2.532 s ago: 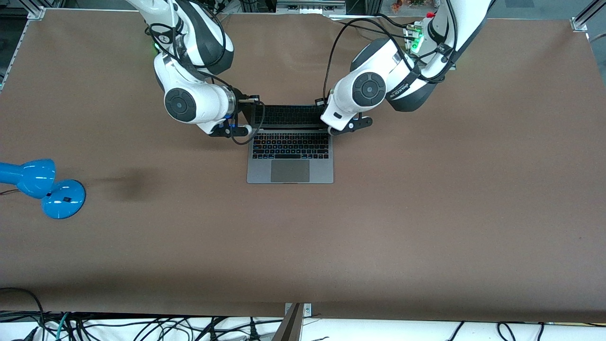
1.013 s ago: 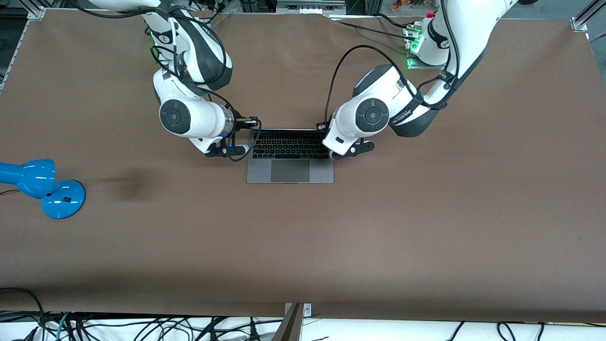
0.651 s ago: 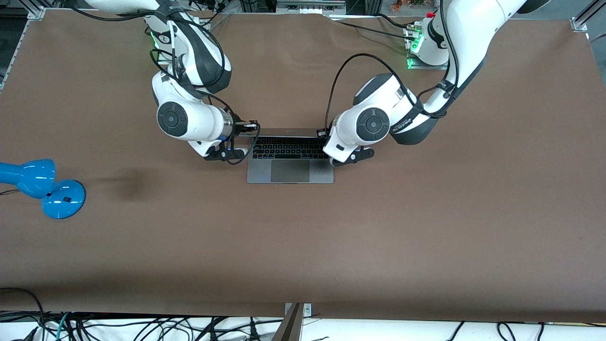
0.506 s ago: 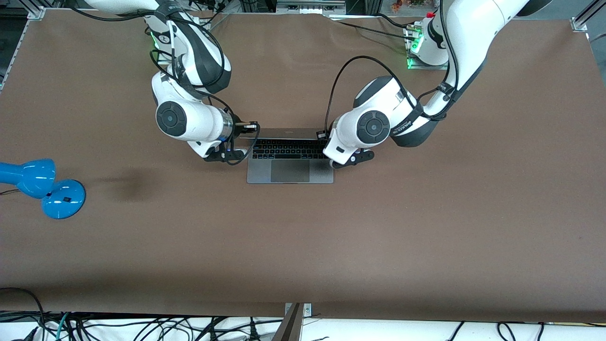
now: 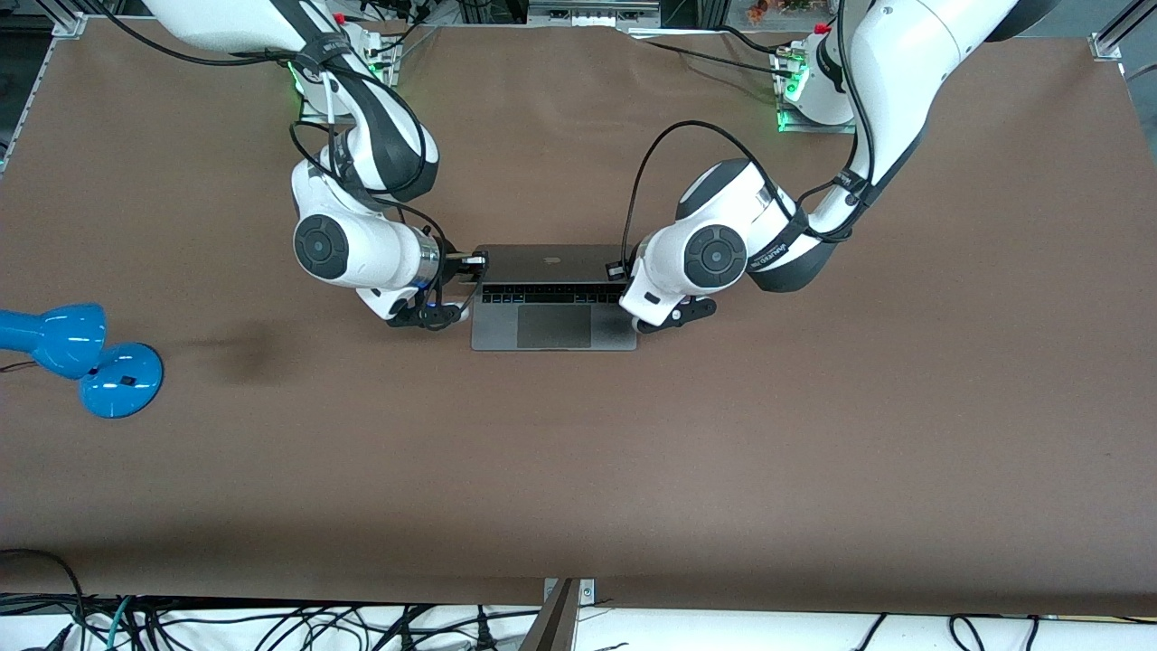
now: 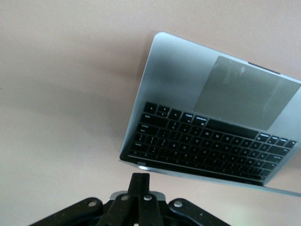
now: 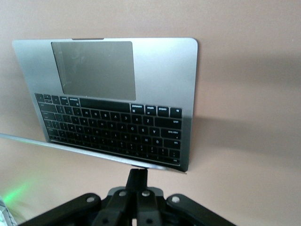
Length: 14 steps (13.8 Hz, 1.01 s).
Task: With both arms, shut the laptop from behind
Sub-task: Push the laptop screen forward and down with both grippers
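The space-grey laptop (image 5: 553,312) lies mid-table with its lid (image 5: 547,262) tilted far down over the base. The lid's back and apple logo face up, and only a strip of keyboard (image 5: 551,294) and the trackpad (image 5: 554,325) show. My right gripper (image 5: 474,262) is shut and its tips rest against the lid's upper edge at the corner toward the right arm's end. My left gripper (image 5: 617,269) is shut against the other corner. In the left wrist view the shut fingers (image 6: 140,178) meet the lid edge above the keyboard (image 6: 207,146). The right wrist view shows the same, fingers (image 7: 138,174) and keyboard (image 7: 108,127).
A blue desk lamp (image 5: 81,353) lies near the right arm's end of the brown table (image 5: 813,407). Cables hang along the table's front edge (image 5: 271,624).
Both grippers have moved toward the front camera and down, pushing the lid from upright to steeply tilted over the keyboard. More of the lid's back now shows and less of the keys.
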Each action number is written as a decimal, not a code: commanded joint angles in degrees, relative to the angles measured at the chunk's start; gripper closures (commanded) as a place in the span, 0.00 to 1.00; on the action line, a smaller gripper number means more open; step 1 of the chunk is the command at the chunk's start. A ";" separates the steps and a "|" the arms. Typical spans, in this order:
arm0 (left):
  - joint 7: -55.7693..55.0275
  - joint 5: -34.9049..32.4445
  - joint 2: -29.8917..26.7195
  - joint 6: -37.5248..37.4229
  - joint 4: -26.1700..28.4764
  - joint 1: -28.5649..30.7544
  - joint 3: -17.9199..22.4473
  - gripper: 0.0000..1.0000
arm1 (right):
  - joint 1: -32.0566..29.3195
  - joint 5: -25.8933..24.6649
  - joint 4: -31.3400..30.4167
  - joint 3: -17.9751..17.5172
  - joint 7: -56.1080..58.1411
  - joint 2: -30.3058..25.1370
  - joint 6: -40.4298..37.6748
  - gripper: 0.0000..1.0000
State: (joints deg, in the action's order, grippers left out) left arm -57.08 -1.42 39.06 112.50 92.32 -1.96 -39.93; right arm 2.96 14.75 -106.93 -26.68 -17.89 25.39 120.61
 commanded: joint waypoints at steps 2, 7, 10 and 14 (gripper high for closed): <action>-1.10 -1.75 2.07 -0.36 -4.16 -5.68 4.33 1.00 | -0.24 -1.83 2.78 -0.21 0.57 2.12 0.24 1.00; -0.93 -1.92 3.91 1.23 -5.30 -6.12 4.95 1.00 | 0.03 -2.62 5.32 0.05 0.48 4.93 0.24 1.00; -0.58 -1.83 4.27 1.31 -5.31 -6.30 5.83 1.00 | 0.20 -5.26 6.39 0.05 0.48 6.34 0.24 1.00; -0.31 -1.92 4.97 3.07 -5.31 -6.91 6.53 1.00 | 0.47 -5.26 8.31 0.84 1.35 8.53 0.24 1.00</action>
State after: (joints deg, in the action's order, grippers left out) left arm -57.08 -1.42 42.64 114.85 88.96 -7.53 -34.06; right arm 3.04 10.38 -101.19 -26.35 -17.62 31.83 121.01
